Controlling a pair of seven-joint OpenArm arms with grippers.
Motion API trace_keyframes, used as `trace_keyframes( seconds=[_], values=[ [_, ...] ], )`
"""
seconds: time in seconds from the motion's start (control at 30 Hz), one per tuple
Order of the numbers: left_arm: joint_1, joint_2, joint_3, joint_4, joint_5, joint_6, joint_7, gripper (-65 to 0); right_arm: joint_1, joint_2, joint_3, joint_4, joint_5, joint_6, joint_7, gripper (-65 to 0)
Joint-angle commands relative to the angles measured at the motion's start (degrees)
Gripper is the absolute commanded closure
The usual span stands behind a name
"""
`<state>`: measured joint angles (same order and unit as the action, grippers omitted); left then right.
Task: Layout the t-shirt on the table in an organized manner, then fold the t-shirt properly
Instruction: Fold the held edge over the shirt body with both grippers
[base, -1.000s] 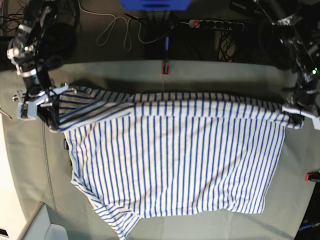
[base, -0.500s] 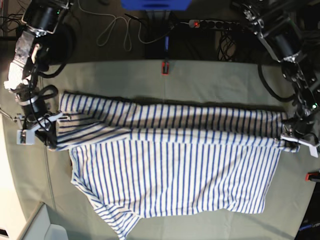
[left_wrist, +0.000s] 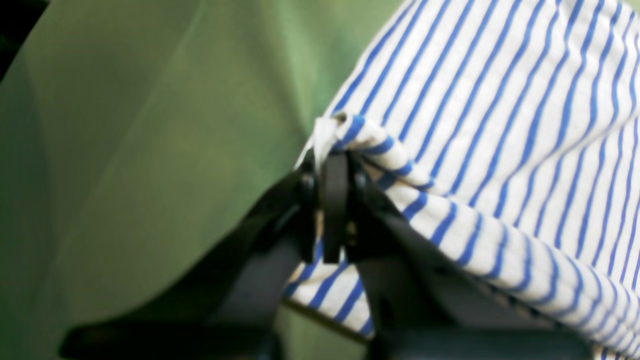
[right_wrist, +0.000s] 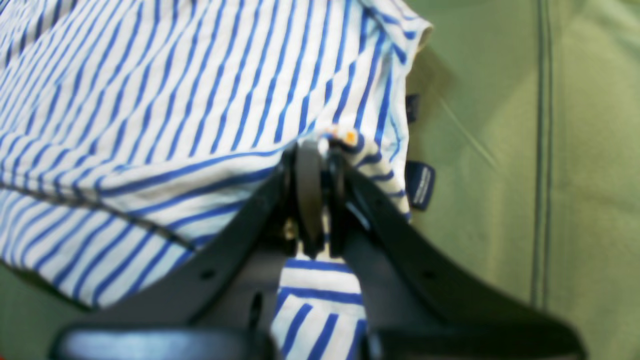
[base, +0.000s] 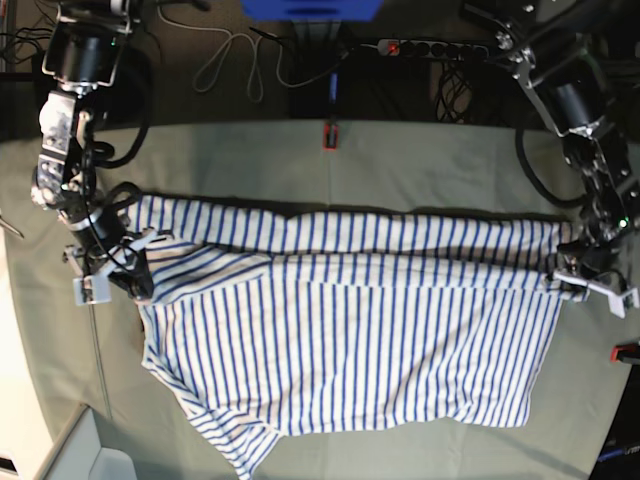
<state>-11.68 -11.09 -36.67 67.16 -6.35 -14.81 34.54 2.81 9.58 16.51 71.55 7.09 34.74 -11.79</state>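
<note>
The white t-shirt with thin blue stripes (base: 350, 330) lies spread across the table (base: 420, 160), its far edge folded over toward the near side. My left gripper (base: 578, 277), on the base view's right, is shut on the shirt's right corner (left_wrist: 350, 135). My right gripper (base: 128, 275), on the base view's left, is shut on the shirt's left corner (right_wrist: 345, 140). Small dark tags (right_wrist: 420, 184) show beside that corner in the right wrist view. Both grippers hold the fabric low over the table.
Red clamps sit at the table's far edge (base: 331, 134) and right edge (base: 625, 352). A power strip (base: 430, 48) and cables lie on the floor beyond the table. A pale box corner (base: 85, 455) shows at bottom left.
Both grippers have carried the shirt's far edge toward the near side and lower, laying the folded band over the body. The right gripper also moved inward.
</note>
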Motion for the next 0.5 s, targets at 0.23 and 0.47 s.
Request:
trace_keyframes(
  seconds=[0.23, 0.47],
  values=[
    [-1.5, -1.8, 2.0, 1.8, -0.6, -0.1, -1.6, -44.6, 1.6, 2.7, 3.3, -1.0, 1.0, 0.4, 1.7, -29.1],
    [1.7, -1.3, -5.5, 1.5, -0.6, -0.1, -1.7, -52.8, -1.5, 1.8, 12.0, 0.9, 1.0, 0.2, 1.9, -36.7]
  ],
)
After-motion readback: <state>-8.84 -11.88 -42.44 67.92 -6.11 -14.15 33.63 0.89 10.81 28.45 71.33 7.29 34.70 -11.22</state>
